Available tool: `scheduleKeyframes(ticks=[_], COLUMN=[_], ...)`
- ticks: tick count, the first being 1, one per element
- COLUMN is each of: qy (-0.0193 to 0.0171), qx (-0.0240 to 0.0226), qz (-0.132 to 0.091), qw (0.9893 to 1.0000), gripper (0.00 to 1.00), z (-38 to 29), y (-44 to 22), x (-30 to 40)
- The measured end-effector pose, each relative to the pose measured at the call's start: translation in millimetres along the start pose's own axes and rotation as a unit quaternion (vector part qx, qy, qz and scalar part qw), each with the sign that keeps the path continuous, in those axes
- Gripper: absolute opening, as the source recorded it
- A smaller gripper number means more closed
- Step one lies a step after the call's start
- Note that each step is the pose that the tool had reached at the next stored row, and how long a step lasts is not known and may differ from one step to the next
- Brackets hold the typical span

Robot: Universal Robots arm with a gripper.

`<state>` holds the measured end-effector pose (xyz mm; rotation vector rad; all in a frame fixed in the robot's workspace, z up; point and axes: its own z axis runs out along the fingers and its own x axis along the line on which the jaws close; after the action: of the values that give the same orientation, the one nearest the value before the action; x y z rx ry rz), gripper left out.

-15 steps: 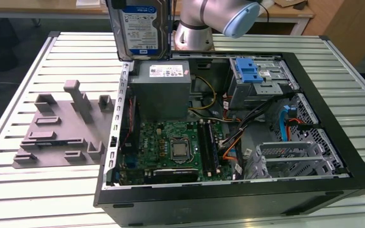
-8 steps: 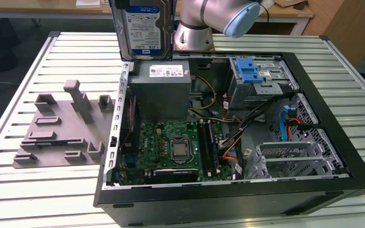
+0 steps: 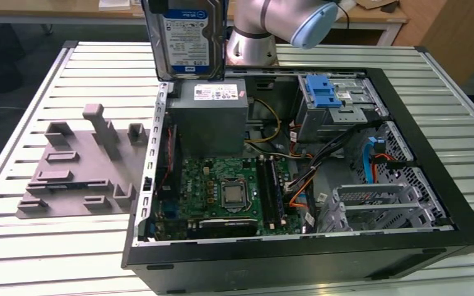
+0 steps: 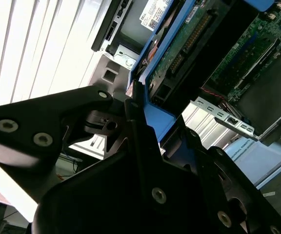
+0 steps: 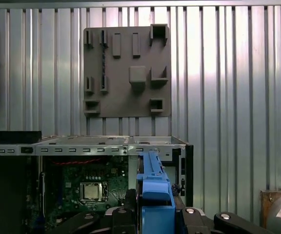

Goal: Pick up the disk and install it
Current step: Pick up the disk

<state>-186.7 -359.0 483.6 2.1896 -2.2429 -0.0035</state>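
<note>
On the exterior view's left, a grey slotted plate (image 3: pixel 81 166), flat on the ribbed table (image 3: pixel 23 86). Next, raised upright over the far left corner of the open computer case (image 3: pixel 303 262): the disk (image 3: pixel 186 40), white-and-blue label facing out (dense with small print). In the first wrist view, jaws of the gripper (image 5: pixel 156 210) clenched on its blue frame. Below the disk, a grey power box (image 3: pixel 212 117) with a white sticker. Further right, a drive cage (image 3: pixel 336 102) with a blue latch.

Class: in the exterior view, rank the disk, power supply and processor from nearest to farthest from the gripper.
1. The disk: held in the gripper, above the case's far edge.
2. The power supply: just below the disk.
3. The processor: mid-case, nearer the camera.
</note>
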Motion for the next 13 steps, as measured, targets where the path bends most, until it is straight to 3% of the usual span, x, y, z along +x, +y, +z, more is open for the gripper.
scheduleKeyframes(ticks=[13], qy=[0.0001], qx=[-0.0001], qz=[0.0], qw=[1.0], gripper=[0.36], z=[-0.1], y=[-13.8], x=[1.8])
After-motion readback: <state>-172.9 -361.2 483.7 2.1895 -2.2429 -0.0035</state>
